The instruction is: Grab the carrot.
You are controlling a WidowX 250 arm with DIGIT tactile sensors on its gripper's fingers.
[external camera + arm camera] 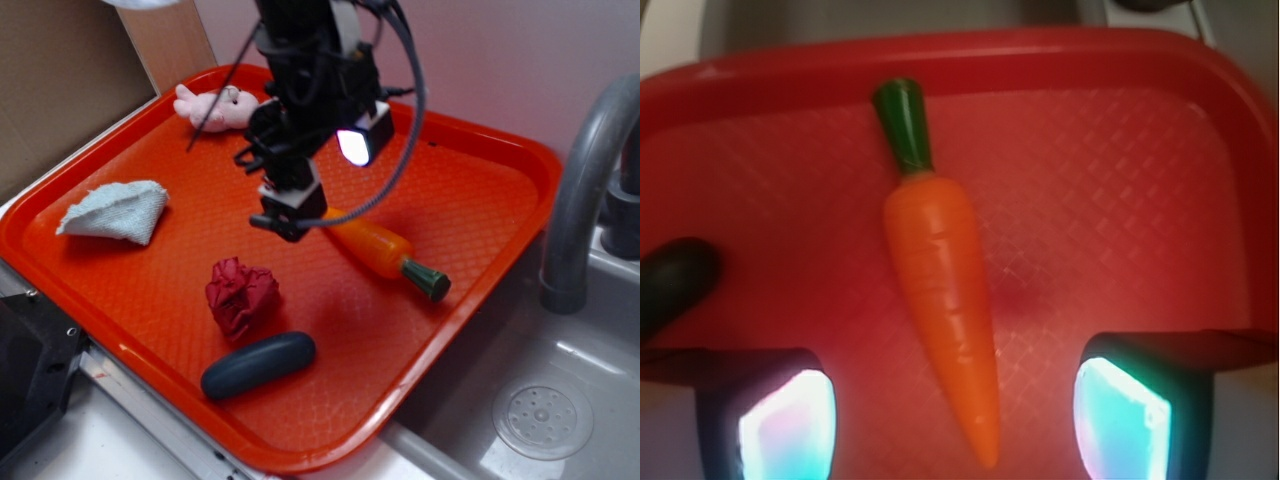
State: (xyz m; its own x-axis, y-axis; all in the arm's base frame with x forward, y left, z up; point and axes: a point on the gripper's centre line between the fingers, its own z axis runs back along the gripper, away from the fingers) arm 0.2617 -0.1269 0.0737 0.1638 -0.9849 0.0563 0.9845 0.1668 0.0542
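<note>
Red tray (470, 180): carrot (940, 290), capsule (258, 365) nearby

A glossy orange plastic carrot (378, 248) with a dark green stem cap lies on a red textured plastic tray (480, 200), its pointed end hidden under the black end effector (285, 222), which hangs just above it. On the tray also lie a crumpled dark red cloth (241, 294), a dark blue-grey oblong capsule (258, 365), a folded pale grey cloth (115, 211) and a pink plush toy (217, 108). A grey metal faucet (585, 190) stands beside the tray, over a grey sink (545, 415).
</note>
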